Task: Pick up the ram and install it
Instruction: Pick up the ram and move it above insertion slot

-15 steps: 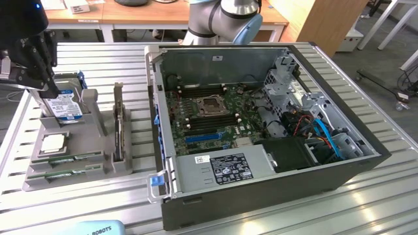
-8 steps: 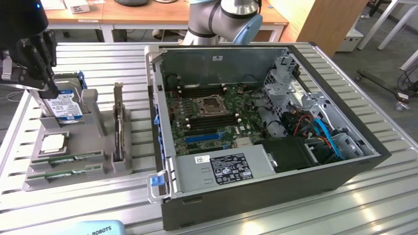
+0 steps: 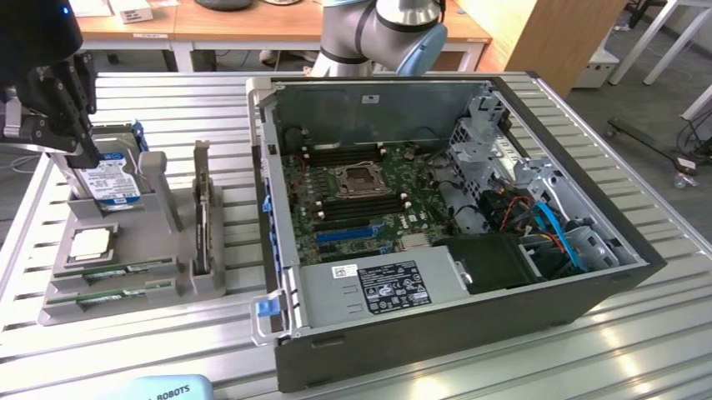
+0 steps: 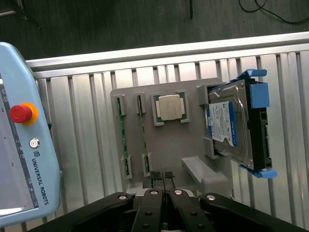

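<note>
Reach step: the jaws hang pressed together, empty, above the grey holder [image 4: 190, 140]. The ram [image 4: 121, 137] stands slotted below them, slightly aside, untouched. Gripping it would call for parted jaws centred over its thin edge.

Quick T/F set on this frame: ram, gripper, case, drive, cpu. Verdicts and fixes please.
1. Both ram sticks sit in the gray holder. True.
2. The gripper holds a ram stick. False: its fingers are shut with nothing between them.
3. The computer case is open, with the motherboard exposed. True.
4. The hard drive lies flat inside the case. False: it stands on edge in the holder, outside the case.
5. The processor chip rests in the holder, between the hard drive and the ram sticks. True.
</note>
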### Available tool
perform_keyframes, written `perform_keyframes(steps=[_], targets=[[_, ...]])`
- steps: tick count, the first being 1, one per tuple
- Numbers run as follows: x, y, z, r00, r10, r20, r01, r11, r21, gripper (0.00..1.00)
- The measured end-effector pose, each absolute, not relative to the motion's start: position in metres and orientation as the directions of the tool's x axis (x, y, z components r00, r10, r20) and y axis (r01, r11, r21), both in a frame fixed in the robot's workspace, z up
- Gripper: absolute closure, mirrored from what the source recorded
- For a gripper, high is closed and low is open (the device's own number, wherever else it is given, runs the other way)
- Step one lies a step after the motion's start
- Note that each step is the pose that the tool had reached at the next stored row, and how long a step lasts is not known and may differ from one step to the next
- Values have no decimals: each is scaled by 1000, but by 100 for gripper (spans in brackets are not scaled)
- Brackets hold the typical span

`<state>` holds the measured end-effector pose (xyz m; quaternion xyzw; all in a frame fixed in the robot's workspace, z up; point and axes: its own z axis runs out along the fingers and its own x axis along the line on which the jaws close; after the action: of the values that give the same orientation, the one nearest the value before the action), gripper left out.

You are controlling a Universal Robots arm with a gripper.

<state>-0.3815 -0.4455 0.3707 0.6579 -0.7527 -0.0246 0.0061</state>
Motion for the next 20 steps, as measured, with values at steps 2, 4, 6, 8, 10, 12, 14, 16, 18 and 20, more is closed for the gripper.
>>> perform_keyframes(steps=[2,4,6,8,10,12,14,16,18,20], targets=[[-381,-446,371,-130,-991,-23,-991,129,45,90],[-381,-446,370,-124,-992,-23,-991,123,45,90],[-381,-446,370,-115,-993,-23,-993,114,45,90],[-381,-446,370,-105,-994,-23,-994,104,45,90],[-381,-446,370,-103,-994,-23,-994,102,45,90],[-381,-446,370,-103,-994,-23,-994,102,45,90],[-381,-446,370,-103,-994,-23,-994,102,45,90],[-381,-446,370,-103,-994,-23,-994,102,45,90],[-381,-446,370,-103,-994,-23,-994,102,45,90],[-381,-446,370,-103,-994,-23,-994,102,45,90]])
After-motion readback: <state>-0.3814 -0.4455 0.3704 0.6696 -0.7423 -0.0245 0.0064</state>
